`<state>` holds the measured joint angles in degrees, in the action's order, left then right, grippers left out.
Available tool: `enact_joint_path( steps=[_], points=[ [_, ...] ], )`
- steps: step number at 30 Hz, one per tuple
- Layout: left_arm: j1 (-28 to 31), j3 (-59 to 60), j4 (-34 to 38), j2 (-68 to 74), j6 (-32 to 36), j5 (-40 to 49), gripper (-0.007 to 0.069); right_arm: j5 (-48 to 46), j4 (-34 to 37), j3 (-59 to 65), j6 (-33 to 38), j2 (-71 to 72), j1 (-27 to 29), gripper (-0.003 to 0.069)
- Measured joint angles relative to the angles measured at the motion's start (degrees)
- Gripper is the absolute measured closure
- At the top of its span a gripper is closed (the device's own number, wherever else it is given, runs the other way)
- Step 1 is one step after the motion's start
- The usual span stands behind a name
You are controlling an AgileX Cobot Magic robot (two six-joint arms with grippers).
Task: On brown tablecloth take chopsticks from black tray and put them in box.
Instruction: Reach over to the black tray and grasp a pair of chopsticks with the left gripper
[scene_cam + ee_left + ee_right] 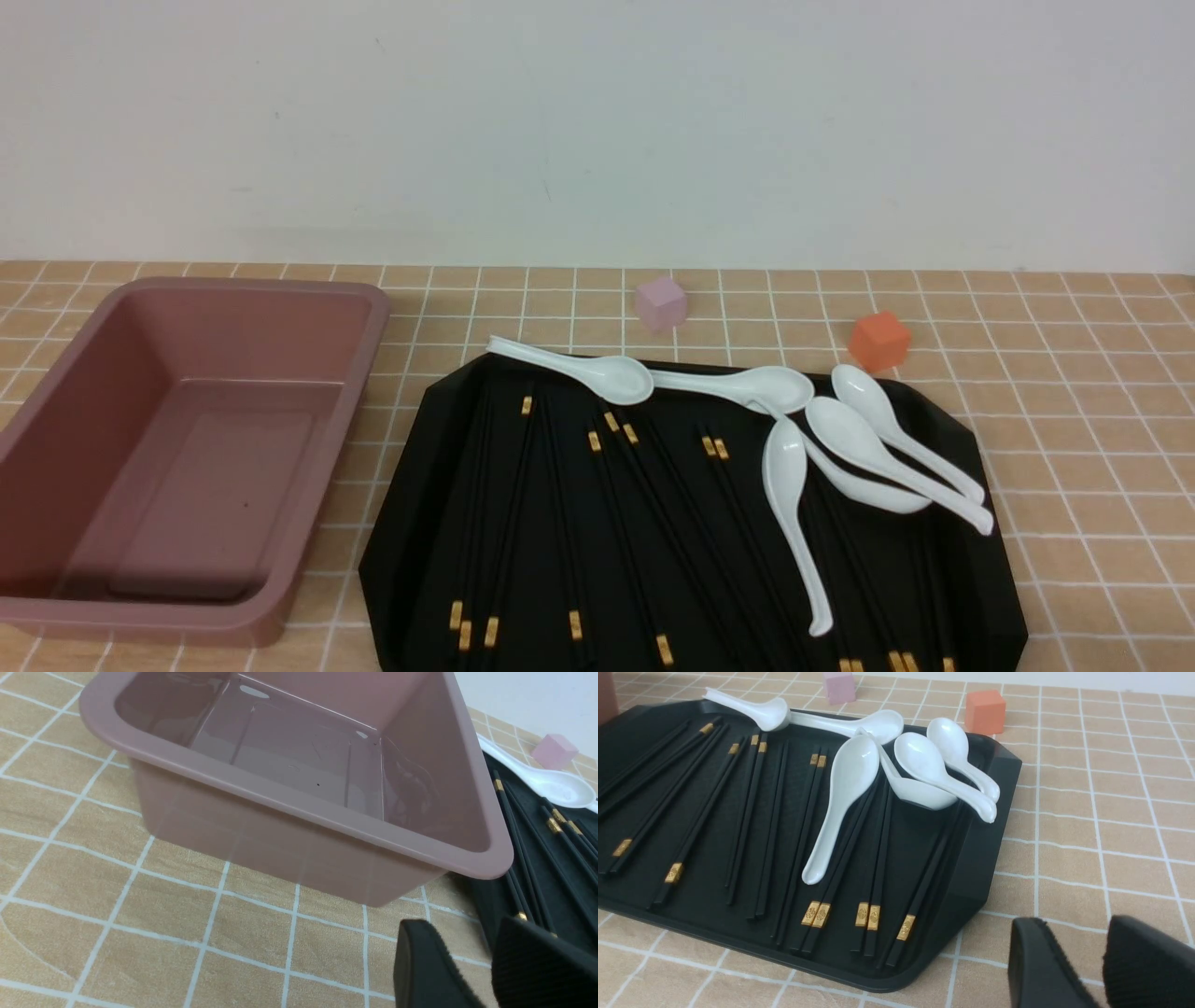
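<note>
Pincers (460, 926) nearest us stood parted, grasping nothing — pickup hadn't begun; chopsticks (667, 513) (beneath some spoons (786, 467)) called for a careful pinch.

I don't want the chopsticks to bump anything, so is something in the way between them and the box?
Nothing tall stands between the chopsticks and the box. Only the black tray's rim and the box's own wall need clearing. The white spoons lie across some chopsticks, though.
</note>
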<state>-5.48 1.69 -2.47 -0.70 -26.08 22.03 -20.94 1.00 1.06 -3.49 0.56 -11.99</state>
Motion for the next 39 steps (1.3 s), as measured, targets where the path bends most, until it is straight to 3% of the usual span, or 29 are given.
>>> enact_joint_path(
  steps=[30, 33, 39],
  points=[
    [0.00, 0.00, 0.38, 0.00, -0.20, -0.37, 0.0385, 0.00, 0.00, 0.00, 0.00, 0.00, 0.00, 0.0419],
    [0.00, 0.00, 5.22, 0.00, -3.80, -1.74, 0.0385, 0.00, 0.00, 0.00, 0.00, 0.00, 0.00, 0.0419],
    [0.00, 0.00, 29.37, 0.00, -18.26, -4.94, 0.0385, 0.00, 0.00, 0.00, 0.00, 0.00, 0.00, 0.0419]
  ],
)
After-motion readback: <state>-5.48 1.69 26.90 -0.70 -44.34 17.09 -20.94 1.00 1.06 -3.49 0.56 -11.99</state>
